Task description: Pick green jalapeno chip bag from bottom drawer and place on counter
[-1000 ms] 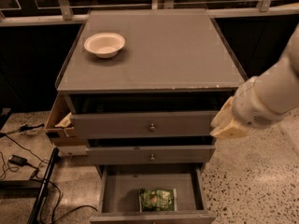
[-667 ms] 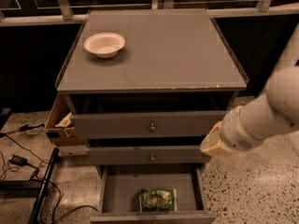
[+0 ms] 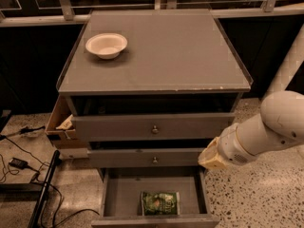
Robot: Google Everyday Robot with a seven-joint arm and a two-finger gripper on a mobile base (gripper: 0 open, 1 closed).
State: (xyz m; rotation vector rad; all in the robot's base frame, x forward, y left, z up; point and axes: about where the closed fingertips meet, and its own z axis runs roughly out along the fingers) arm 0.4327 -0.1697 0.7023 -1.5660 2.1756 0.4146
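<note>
The green jalapeno chip bag [image 3: 160, 203] lies flat on the floor of the open bottom drawer [image 3: 121, 194], near its front wall. The counter [image 3: 161, 51] is the broad grey top of the cabinet. My white arm comes in from the right, and my gripper [image 3: 211, 158] shows as a tan tip at the right end of the middle drawer front, above the bottom drawer's right side. It is up and to the right of the bag and apart from it.
A white bowl [image 3: 106, 45] stands on the counter's back left. The two upper knobbed drawers [image 3: 154, 127] stand slightly out. A cardboard box [image 3: 59, 122] sits against the cabinet's left side. Cables and a black bar [image 3: 45, 189] lie on the floor at the left.
My arm and gripper have moved down and to the left, from beside the top drawer to the middle drawer's right end. The bag and bowl have not moved.
</note>
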